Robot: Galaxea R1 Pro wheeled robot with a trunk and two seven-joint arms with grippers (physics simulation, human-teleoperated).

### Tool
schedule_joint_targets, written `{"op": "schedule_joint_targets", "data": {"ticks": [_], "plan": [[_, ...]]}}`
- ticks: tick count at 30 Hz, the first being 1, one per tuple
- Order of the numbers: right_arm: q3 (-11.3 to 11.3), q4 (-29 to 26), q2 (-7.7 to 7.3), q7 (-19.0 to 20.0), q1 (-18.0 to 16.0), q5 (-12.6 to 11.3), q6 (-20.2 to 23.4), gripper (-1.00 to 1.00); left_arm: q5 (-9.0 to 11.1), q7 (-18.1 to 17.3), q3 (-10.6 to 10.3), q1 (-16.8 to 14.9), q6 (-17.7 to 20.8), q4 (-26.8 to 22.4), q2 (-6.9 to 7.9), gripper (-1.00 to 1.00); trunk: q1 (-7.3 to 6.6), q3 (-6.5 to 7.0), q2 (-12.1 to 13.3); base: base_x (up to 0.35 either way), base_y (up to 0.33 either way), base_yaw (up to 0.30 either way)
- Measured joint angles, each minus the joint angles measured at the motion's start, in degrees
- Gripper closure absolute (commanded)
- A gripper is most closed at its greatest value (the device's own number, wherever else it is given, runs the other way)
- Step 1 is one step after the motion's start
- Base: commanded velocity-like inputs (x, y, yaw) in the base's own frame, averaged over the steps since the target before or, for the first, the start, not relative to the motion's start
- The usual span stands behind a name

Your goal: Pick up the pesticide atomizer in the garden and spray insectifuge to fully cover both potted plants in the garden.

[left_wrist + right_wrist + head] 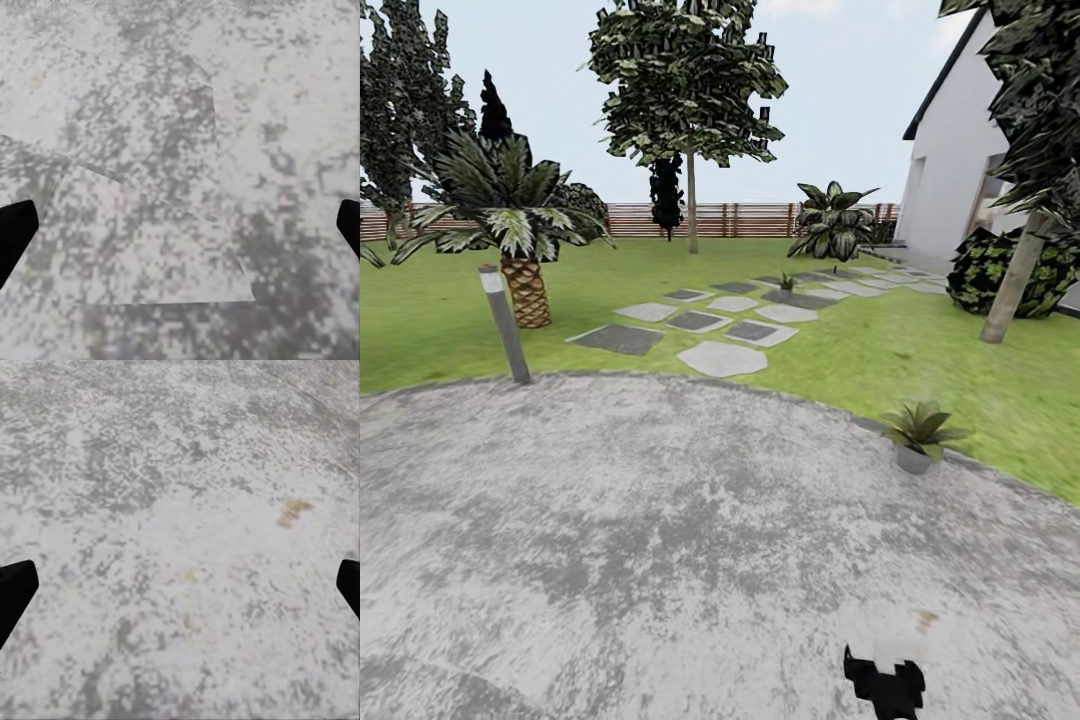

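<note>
I stand on the round grey patio (660, 540) of the garden. One potted plant (918, 436), a small green rosette in a grey pot, sits at the patio's right rim. The other potted plant (787, 284) stands far off among the stepping stones (722, 358). The pesticide atomizer is out of view. In the left wrist view, my left gripper (180, 225) is open over bare paving, its black fingertips (15, 232) wide apart. My right gripper (180, 589) is likewise open and empty above the paving. A black part of the right arm (885, 688) pokes in at the head view's bottom edge.
A grey bollard post (506, 325) leans at the patio's far left rim, with a palm (520, 235) behind it. Lawn lies beyond. A tree trunk (1008, 285) and dark bush (985, 270) stand at right by a white house (955, 160). A slatted fence (740, 220) closes the back.
</note>
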Motion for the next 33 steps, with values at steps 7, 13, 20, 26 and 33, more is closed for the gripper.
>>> {"op": "schedule_joint_targets", "data": {"ticks": [7, 13, 20, 26, 33], "plan": [[0.0, 19.3, 0.02, 0.1, 0.0, 0.0, -12.2, -1.0, -0.1, 0.0, 0.0, 0.0, 0.0, 0.0, -0.01, -1.0, 0.0, 0.0, 0.0, 0.339, 0.0, 0.0], [0.0, 24.9, 0.06, 0.1, 0.0, 0.0, -12.9, -1.0, -0.2, 0.0, 0.0, 0.0, 0.0, 0.0, 0.0, -1.0, 0.0, 0.01, 0.0, 0.339, 0.0, 0.0], [0.0, 28.7, 0.04, 0.1, 0.1, 0.0, -12.9, -1.0, -0.2, 0.0, 0.0, 0.0, 0.0, 0.0, 0.0, -1.0, 0.0, 0.01, 0.0, 0.339, 0.0, 0.0], [0.0, 29.5, 0.04, 0.1, 0.1, 0.1, -12.9, -1.0, -0.2, 0.0, -0.1, 0.0, 0.0, 0.0, 0.0, -1.0, 0.0, 0.01, 0.0, 0.339, 0.0, 0.0], [0.0, 29.6, 0.04, 0.1, 0.1, 0.1, -12.9, -1.0, -0.3, 0.0, -0.1, 0.0, 0.0, 0.0, -0.05, -1.0, 0.0, 0.01, 0.0, 0.339, 0.0, 0.0]]}}
